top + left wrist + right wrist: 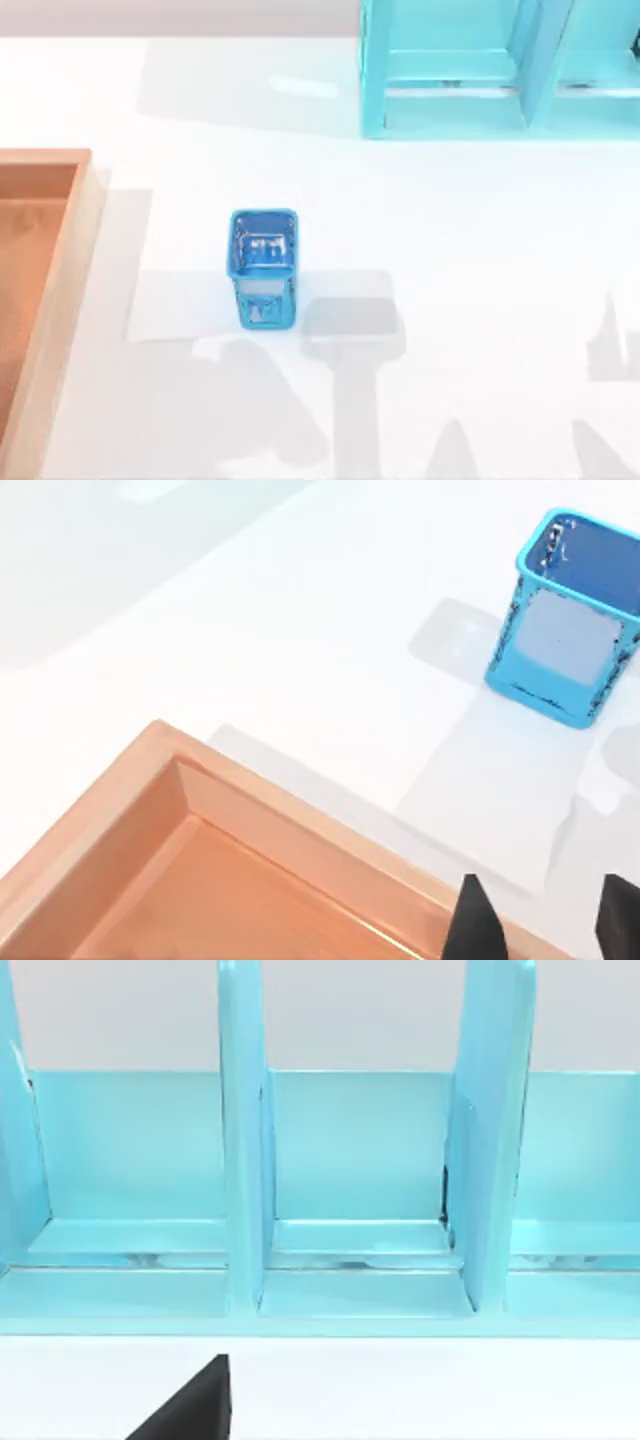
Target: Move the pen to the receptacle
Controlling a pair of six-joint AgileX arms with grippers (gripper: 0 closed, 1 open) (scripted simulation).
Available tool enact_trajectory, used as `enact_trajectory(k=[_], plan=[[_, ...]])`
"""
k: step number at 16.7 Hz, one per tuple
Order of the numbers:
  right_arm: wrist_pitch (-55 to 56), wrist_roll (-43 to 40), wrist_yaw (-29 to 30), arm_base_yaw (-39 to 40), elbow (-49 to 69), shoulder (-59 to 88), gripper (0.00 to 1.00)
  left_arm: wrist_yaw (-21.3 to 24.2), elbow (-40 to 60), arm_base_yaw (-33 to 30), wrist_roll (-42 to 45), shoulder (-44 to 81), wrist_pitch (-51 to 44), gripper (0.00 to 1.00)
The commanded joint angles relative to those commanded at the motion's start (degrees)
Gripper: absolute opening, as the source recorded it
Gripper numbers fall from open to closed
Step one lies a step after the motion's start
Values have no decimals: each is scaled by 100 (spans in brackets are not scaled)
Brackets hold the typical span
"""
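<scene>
Left gripper (545, 925) hangs over the tray (300, 830) rim, fingers apart with nothing between them. The tray floor beneath it is bare where it shows, so the step in hand looks like the reach for the pen, not yet made. The cup (565, 620) stands upright on the table (450, 250), well apart from this gripper, beyond the tray rim. A speckled silvery strip in one inner corner of the cup may be the pen; I cannot tell for sure. If so, the next move calls for travelling over the cup, coming down from above, and closing on the pen without tipping the cup. Right gripper (195, 1410) idles facing the shelf (360, 1160), whose compartments look bare; whether it grips anything cannot be told.
</scene>
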Motion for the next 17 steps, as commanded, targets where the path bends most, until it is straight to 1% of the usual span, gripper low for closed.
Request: enact_trajectory(k=[3,10,12,17], plan=[[0,0,0,0,0,0,100,-6,108,106,404,22,-402,0],[0,0,0,0,0,0,100,-6,11,37,346,7,-309,0],[0,0,0,0,0,0,100,7,-267,-55,149,1,25,0],[0,0,0,0,0,0,100,57,-1168,-362,-442,-109,1419,0]])
